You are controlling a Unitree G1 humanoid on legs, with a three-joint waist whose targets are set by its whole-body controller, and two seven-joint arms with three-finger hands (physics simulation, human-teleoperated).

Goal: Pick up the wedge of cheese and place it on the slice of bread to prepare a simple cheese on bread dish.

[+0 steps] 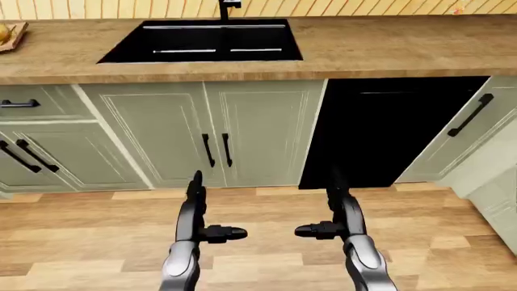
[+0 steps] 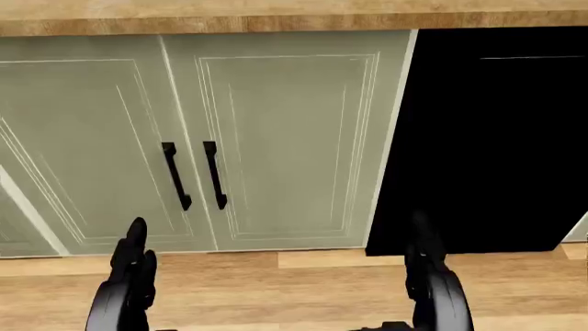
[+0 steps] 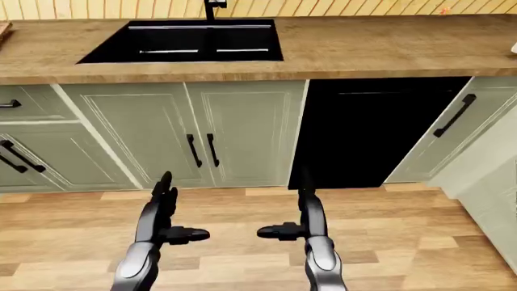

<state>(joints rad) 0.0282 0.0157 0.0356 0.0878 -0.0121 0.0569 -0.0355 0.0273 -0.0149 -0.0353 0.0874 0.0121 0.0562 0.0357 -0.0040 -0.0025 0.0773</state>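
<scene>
Nearest, the left robot hand and right robot hand hang empty over the floor, fingers spread apart. Beyond them stand the cabinet doors, then the worktop with its black sink. Neither cheese nor bread shows in any view. Both eye views catch a board left of the sink.
</scene>
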